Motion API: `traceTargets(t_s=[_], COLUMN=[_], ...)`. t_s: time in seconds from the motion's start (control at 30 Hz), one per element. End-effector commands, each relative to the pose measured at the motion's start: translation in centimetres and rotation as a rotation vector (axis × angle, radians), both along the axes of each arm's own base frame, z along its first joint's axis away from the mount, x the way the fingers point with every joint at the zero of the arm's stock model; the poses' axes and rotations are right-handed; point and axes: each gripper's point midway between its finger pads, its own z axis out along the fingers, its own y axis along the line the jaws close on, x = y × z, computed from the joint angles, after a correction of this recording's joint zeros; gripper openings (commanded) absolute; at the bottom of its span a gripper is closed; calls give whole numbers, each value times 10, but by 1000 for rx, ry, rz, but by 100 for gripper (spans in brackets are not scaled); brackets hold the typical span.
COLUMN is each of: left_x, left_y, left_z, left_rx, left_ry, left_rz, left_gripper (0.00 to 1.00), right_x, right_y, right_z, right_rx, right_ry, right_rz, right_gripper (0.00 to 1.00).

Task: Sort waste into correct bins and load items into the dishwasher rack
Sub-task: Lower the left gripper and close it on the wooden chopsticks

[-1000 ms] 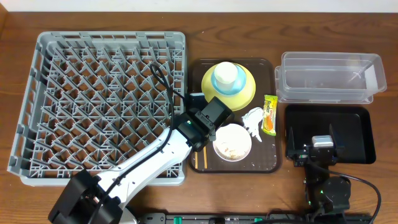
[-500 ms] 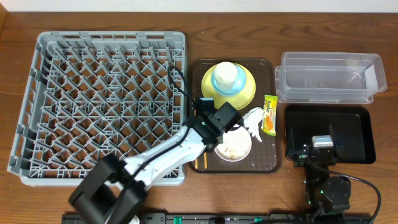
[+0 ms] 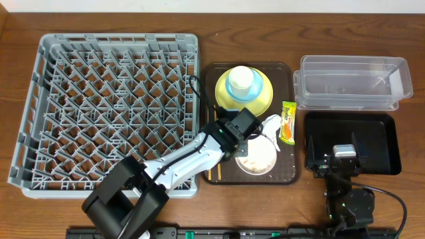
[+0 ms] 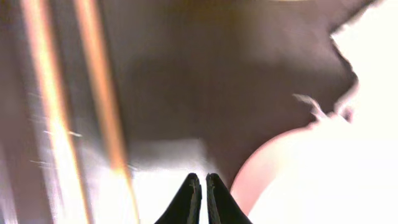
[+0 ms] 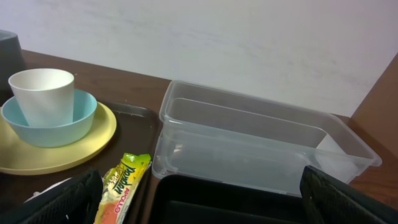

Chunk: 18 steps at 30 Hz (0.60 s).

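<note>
My left gripper [image 3: 236,137] is shut and empty, low over the brown serving tray [image 3: 287,174] between the chopsticks [image 3: 213,171] and the white bowl [image 3: 257,155]. In the left wrist view its tips [image 4: 203,181] sit close to the bowl's rim [image 4: 292,180], with the blurred chopsticks [image 4: 102,99] to the left and the napkin [image 4: 373,56] at the upper right. The napkin [image 3: 271,126] and snack wrapper [image 3: 287,122] lie on the tray's right side. The white cup [image 3: 240,79] stands in the blue bowl [image 3: 229,93] on the yellow plate [image 3: 262,99]. My right gripper [image 5: 202,190] is open over the black tray [image 3: 375,143].
The grey rack [image 3: 106,106] fills the left half of the table, and my left arm lies across its near right corner. The clear tub [image 3: 352,81] stands behind the black tray; it also shows in the right wrist view [image 5: 249,137], beside the wrapper [image 5: 121,186].
My left arm has swung further right and its gripper has dropped lower onto the tray beside the white bowl. The bowl seems nudged slightly right. The right arm has not moved.
</note>
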Motion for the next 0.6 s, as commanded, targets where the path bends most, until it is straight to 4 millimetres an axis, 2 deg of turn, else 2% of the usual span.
traceTargets(t_s=[0.0, 0.13, 0.27, 0.57], left_x=[-13, -13, -13, 13], left_y=[-10, -18, -20, 19], left_z=[-1, 1, 2, 1], left_rx=[-56, -94, -99, 116], left_ry=[60, 63, 58, -95], left_rz=[-56, -68, -100, -36], left_gripper=[9, 11, 17, 17], right_x=[0, 0, 0, 0], right_y=[-1, -1, -1, -1], right_z=[-1, -1, -1, -1], right_rx=[-11, -11, -11, -11], right_ry=[5, 5, 5, 5], right_rz=[0, 0, 0, 0], right_gripper=[99, 99, 99, 99])
